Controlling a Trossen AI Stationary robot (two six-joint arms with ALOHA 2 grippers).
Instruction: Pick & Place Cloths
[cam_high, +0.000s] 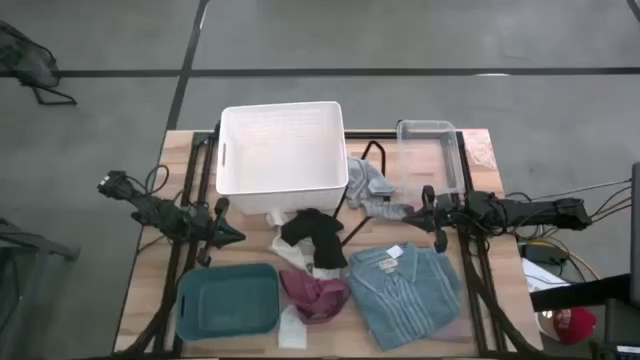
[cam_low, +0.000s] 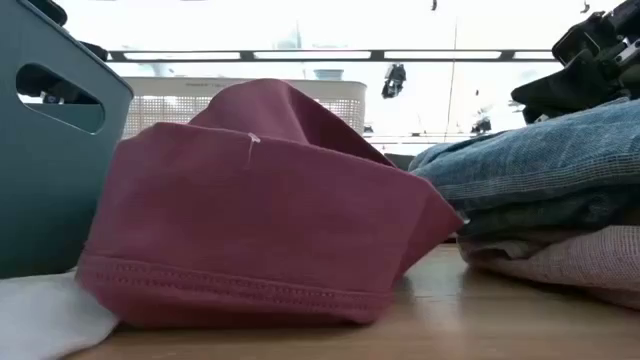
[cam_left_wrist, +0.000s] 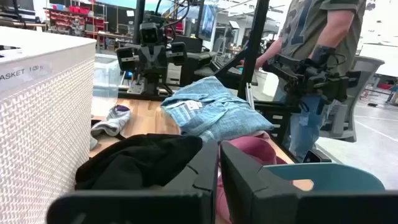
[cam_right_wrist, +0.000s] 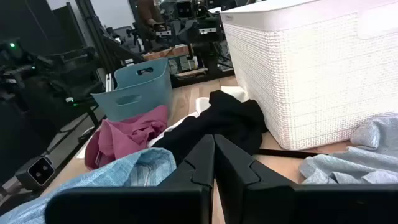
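Observation:
A black piece lies mid-table in front of the white bin. A maroon piece lies crumpled beside the teal bin, and fills the low view. A blue-grey collared shirt lies spread at the near right, on a pink checked shirt. Small grey pieces lie between the white and clear bins. A cream strip lies at the near edge. My left gripper is shut and empty, left of the black piece. My right gripper is shut and empty, beside the grey pieces.
A white lattice bin stands at the far middle, a clear bin at the far right, a teal bin at the near left. A black wire hanger lies between the white and clear bins. A person stands beyond the table.

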